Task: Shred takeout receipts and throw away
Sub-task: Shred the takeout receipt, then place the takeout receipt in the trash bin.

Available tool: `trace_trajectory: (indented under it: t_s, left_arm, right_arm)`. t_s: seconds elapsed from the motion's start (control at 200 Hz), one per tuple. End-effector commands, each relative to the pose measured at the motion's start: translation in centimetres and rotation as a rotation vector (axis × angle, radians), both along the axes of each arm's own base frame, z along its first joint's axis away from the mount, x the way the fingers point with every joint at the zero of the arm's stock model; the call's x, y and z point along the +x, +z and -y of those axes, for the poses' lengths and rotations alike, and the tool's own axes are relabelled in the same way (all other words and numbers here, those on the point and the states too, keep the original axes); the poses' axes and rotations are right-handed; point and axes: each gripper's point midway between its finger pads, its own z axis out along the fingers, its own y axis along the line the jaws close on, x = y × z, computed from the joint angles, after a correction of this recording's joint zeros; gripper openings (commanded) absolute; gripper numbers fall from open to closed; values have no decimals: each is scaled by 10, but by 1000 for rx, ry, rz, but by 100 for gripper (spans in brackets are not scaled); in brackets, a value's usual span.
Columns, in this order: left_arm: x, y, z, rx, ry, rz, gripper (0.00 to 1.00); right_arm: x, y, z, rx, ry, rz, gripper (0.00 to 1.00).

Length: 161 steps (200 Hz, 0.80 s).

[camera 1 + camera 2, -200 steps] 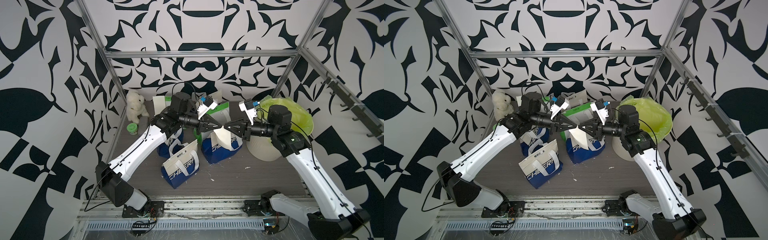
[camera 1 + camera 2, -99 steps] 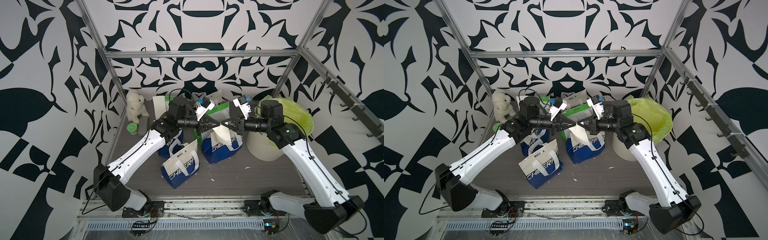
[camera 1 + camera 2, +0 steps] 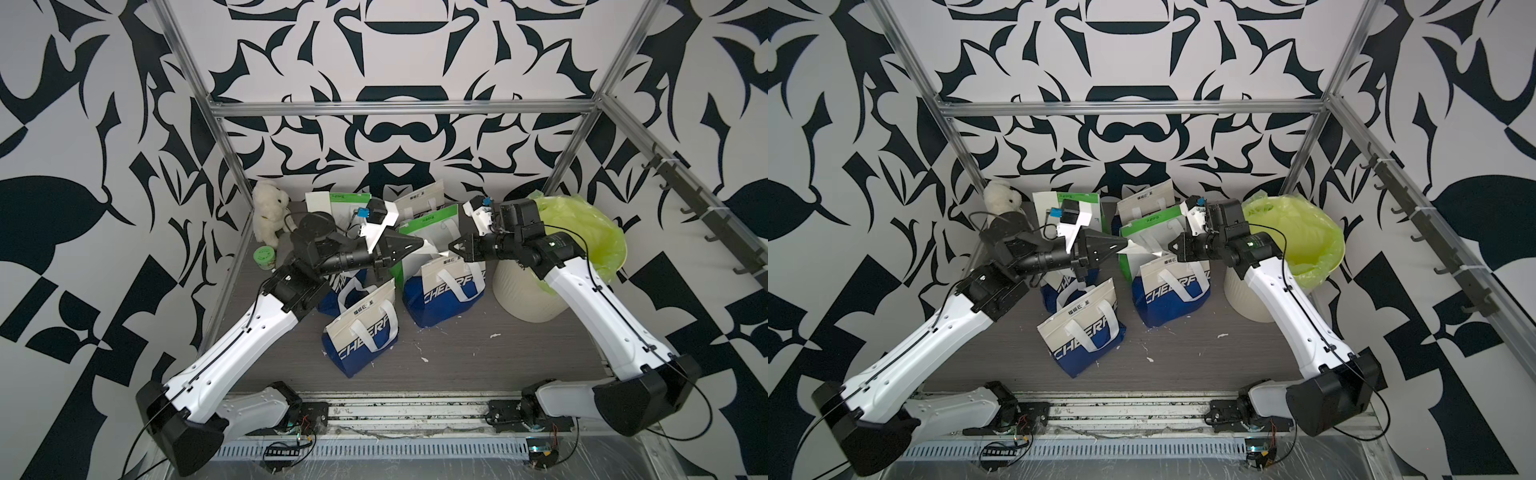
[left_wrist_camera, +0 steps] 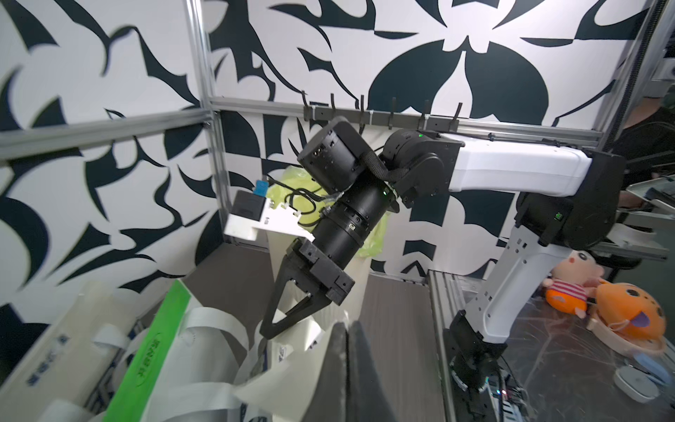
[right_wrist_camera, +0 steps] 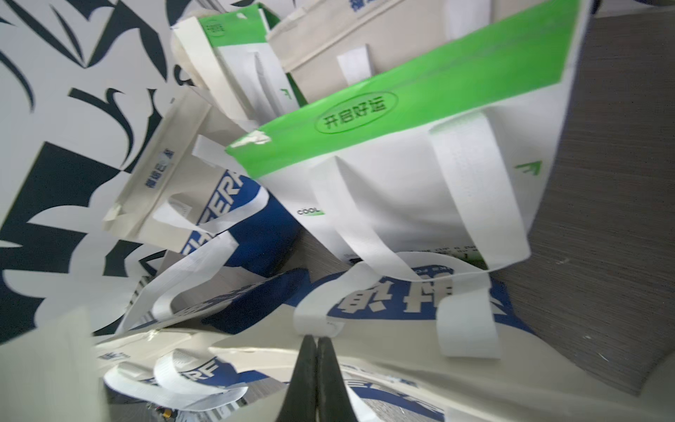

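Tear step on. L gripper (image 3: 419,243) clamped tight on receipt (image 3: 1142,248). R gripper (image 3: 452,248) pinched shut on its other end, by look of it. Receipt strung between both, mid-air, just beside bin (image 3: 523,299), not over it. No clear rip showing. Next, my call: pull grippers apart w/ a twist so paper tears, doesn't slip out. Then swing pieces over bin and let go.

Grey tabletop (image 3: 478,365) bears handled bags (image 3: 361,332), white bin (image 3: 521,297), plush toy (image 3: 269,212), green jar (image 3: 264,257), scraps (image 3: 494,335).
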Motion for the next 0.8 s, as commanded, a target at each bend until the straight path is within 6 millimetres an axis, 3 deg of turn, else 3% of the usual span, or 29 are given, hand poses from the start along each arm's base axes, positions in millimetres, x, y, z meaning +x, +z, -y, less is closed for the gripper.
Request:
trace_trajectory:
  t_s: [0.0,0.14,0.315,0.45,0.59,0.675,0.8]
  left_arm:
    - [-12,28,-27,-67,105,129,0]
    - [-18,27,-47,-12,189,153,0]
    - [-15,17,-51,42,221,127,0]
    - [-7,9,-44,58,221,92,0]
    - [1,2,-36,71,209,59,0]
    - [5,0,-31,72,201,43,0]
    - [10,-2,-24,60,187,11,0]
  right_arm:
    - [14,15,22,-85,-97,67,0]
    - [25,28,33,-113,-148,94,0]
    - [32,71,58,-137,-251,179,0]
    - [28,119,104,-161,-414,276,0]
    - [15,156,177,-228,-648,361,0]
    - [6,158,214,-333,-775,370,0]
    - [3,137,242,-479,-868,322,0]
